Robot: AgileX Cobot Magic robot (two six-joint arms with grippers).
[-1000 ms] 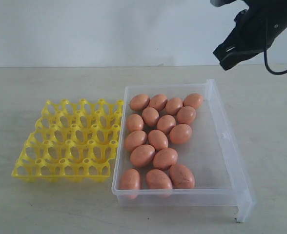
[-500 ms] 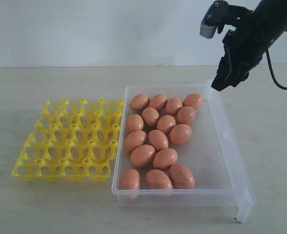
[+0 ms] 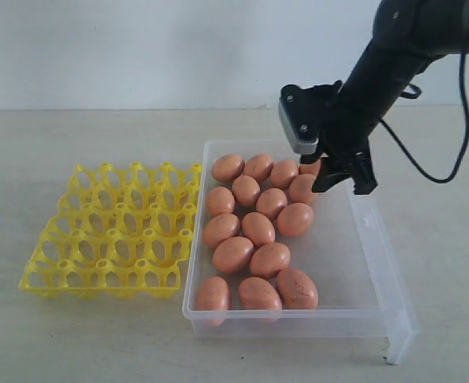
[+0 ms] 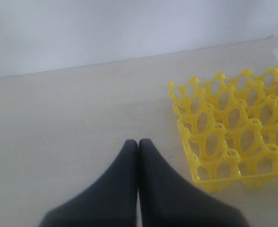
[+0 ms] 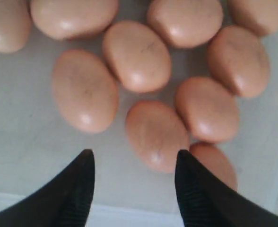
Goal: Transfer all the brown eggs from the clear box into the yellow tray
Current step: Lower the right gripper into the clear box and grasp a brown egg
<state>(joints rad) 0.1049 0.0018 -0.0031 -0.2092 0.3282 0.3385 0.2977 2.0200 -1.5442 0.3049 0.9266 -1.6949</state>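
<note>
I can't read any text, labels or numbers here: brown eggs (image 3: 258,228), clear box (image 3: 376,263) and yellow tray (image 3: 111,231) are all unmarked.

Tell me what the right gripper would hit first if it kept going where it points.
Likely the egg just ahead between the open right gripper's fingers, though depth is unclear and the box floor could come first.

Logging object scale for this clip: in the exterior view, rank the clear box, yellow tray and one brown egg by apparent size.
1. clear box, largest.
2. yellow tray, clearly smaller.
3. brown egg, far smallest; the eggs look alike among themselves, so any one ranks last.
</note>
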